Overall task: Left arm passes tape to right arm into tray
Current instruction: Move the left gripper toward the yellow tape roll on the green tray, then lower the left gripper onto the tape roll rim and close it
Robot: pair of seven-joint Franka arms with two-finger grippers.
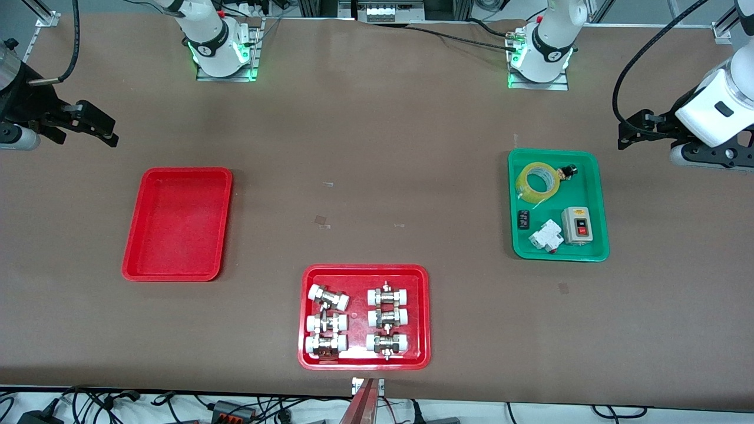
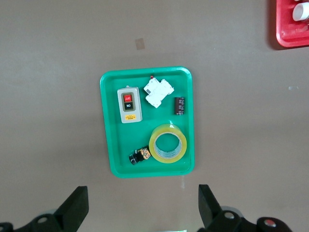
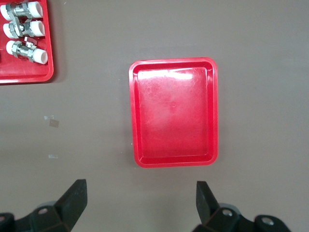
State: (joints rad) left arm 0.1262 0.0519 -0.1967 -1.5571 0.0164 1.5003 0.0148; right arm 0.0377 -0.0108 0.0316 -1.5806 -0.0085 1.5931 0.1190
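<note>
You are seeing the tape roll [image 1: 538,182] lying flat in the green tray [image 1: 594,176]; both pincers, left [image 1: 629,131] and right [image 1: 100,125], are hovering open. Light, stiff, likely slick; grip across its wall.

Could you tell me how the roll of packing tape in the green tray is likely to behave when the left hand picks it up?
The tape roll lies flat in the green tray, so it probably won't roll until lifted on edge. Its wide hollow core suggests it is light and fairly stiff. The glossy side may be slippery, and the small black part touching it could get nudged.
</note>
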